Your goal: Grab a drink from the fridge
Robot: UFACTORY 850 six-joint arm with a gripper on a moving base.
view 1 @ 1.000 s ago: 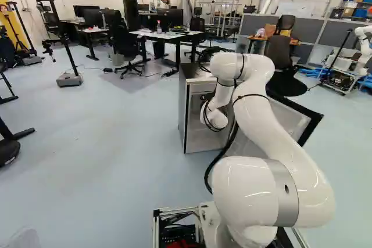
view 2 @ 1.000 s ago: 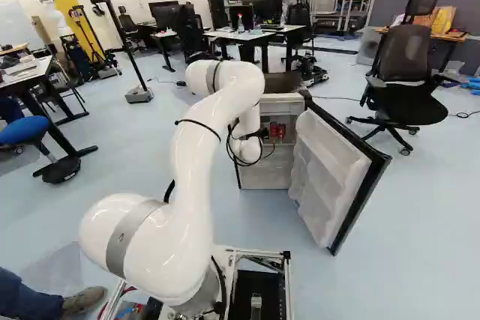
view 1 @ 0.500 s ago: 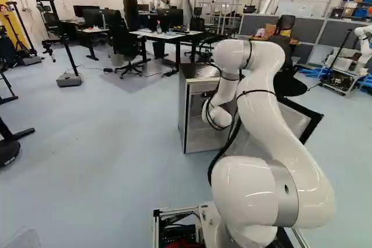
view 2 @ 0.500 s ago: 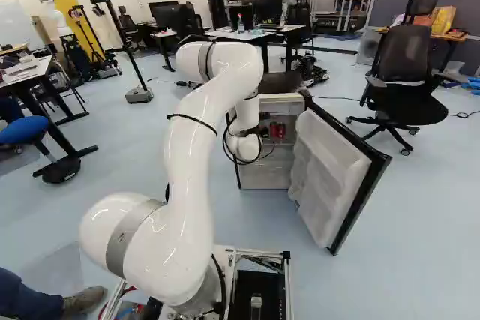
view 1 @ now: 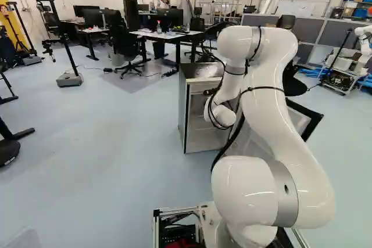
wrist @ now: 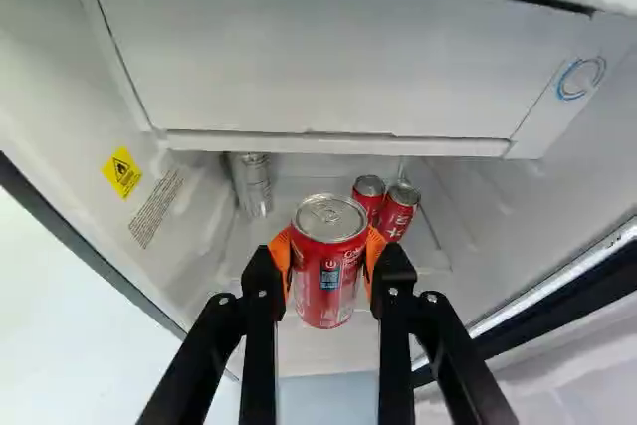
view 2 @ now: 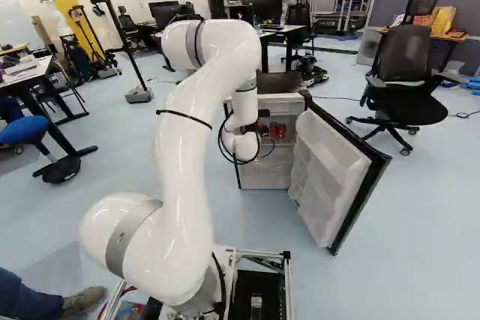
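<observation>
In the right base view my gripper (view 2: 263,113) shows only as a small dark part at the fridge (view 2: 262,177) opening, just past the white wrist. From the wrist view, the gripper (wrist: 329,258) is shut on a red drink can (wrist: 326,291), an orange pad at either side of it. The can is upright, in front of the fridge shelf (wrist: 299,181). Behind it, two more red cans (wrist: 368,196) (wrist: 399,214) stand side by side, and a silvery can stands by the other side wall.
The fridge door (view 2: 337,177) stands wide open beside the arm. A white compartment flap (wrist: 318,57) spans the space above the cans. An office chair (view 2: 409,80) is beyond the door, desks (view 1: 165,35) are behind the fridge, and another robot (view 1: 364,42) stands far off.
My arm has drawn back and its elbow has risen, the wrist shifting a little away from the two red cans in the right base view. The base and fridge have not moved.
</observation>
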